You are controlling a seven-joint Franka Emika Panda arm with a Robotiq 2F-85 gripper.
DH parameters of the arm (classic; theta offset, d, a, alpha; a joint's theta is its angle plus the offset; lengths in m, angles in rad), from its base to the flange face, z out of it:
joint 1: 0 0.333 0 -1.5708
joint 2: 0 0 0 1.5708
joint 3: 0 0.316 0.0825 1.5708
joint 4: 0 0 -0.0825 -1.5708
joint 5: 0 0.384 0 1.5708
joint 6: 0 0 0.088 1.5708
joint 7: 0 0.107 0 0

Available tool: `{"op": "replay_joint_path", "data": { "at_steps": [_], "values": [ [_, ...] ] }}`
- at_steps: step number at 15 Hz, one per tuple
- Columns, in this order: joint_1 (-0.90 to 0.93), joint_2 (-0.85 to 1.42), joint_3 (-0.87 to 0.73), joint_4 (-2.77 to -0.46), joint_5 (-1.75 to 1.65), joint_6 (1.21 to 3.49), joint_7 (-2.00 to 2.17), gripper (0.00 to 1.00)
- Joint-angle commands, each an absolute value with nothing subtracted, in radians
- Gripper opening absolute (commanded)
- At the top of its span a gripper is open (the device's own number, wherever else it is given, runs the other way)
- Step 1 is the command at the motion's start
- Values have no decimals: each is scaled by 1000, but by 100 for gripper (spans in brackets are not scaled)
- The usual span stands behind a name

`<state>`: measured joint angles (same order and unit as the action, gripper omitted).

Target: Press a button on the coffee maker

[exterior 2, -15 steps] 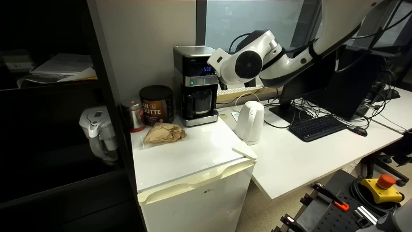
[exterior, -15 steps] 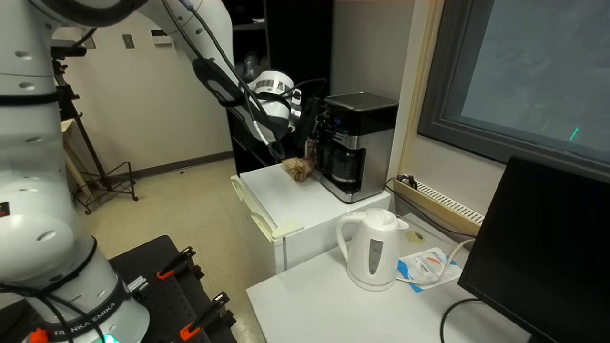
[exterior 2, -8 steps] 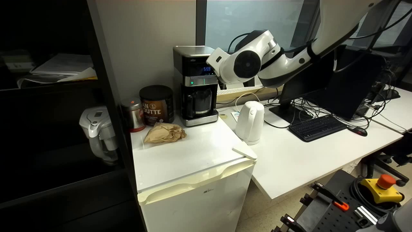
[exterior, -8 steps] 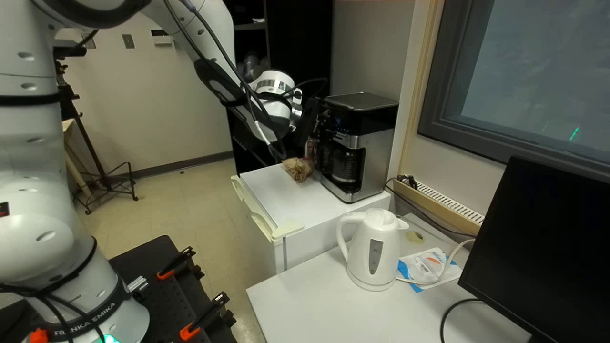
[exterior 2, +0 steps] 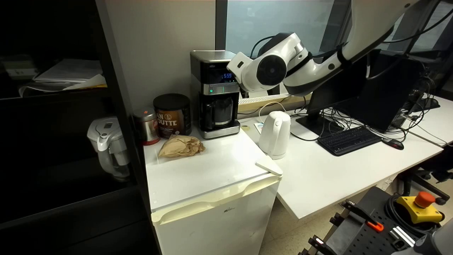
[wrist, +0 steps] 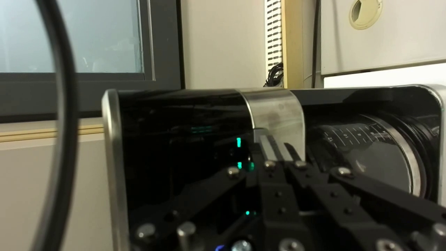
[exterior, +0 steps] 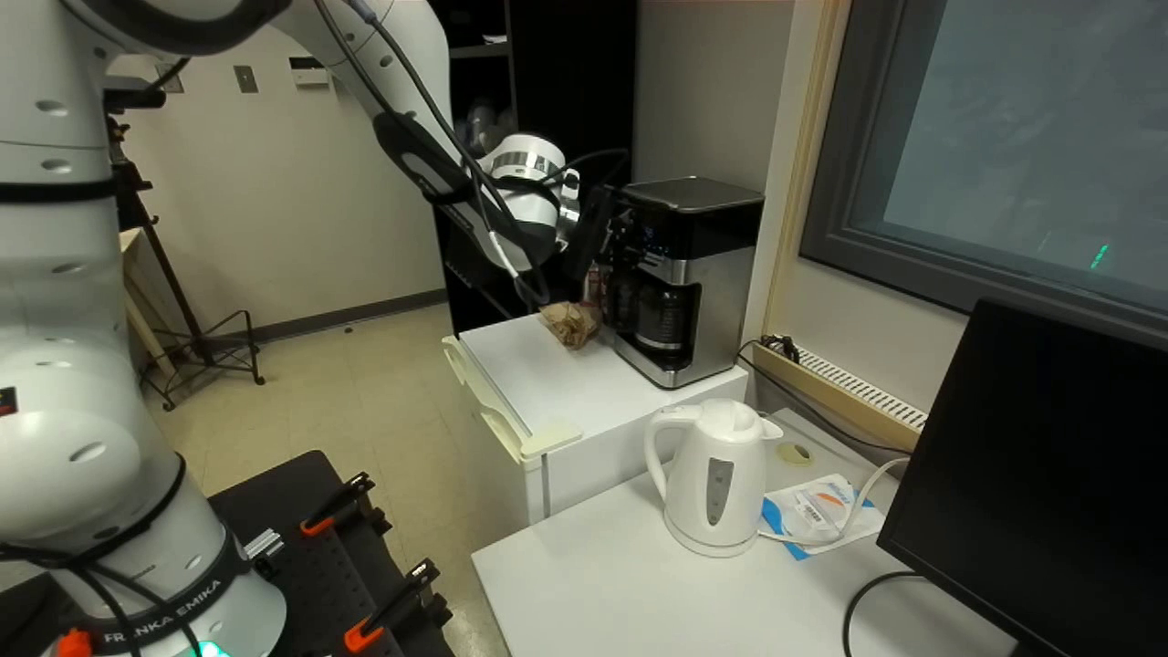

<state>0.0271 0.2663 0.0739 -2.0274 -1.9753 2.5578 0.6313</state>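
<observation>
The black and silver coffee maker (exterior: pixel 721 306) stands on a small white fridge. In an exterior view its front (exterior 2: pixel 212 76) shows a blue clock display and a small green light on the silver band. My gripper (exterior: pixel 625 233) is at the upper front of the machine. In the wrist view its fingers (wrist: pixel 278 148) are together and hold nothing. The tips are at the silver band (wrist: pixel 275 108), beside the dark control panel (wrist: pixel 174 146) with green lights. I cannot tell whether they touch it. The wrist hides the gripper in an exterior view.
The glass carafe (wrist: pixel 369 150) sits below the band. A brown paper bag (exterior 2: pixel 181 146), a coffee can (exterior 2: pixel 172 115) and a metal canister (exterior 2: pixel 146 125) stand beside the machine. A white kettle (exterior: pixel 718 479) and a monitor (exterior: pixel 1049 474) are on the desk.
The arm has shifted only very slightly and my gripper stays at the machine's front. The green line on the silver band looks fainter now.
</observation>
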Motion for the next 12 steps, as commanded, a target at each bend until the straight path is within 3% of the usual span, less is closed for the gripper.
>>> {"op": "replay_joint_path", "data": {
  "at_steps": [1,12],
  "values": [
    [18,273,86,-2019,-1974,2569,610,0],
    [38,218,121,-2118,-2003,2562,618,0]
  ]
}}
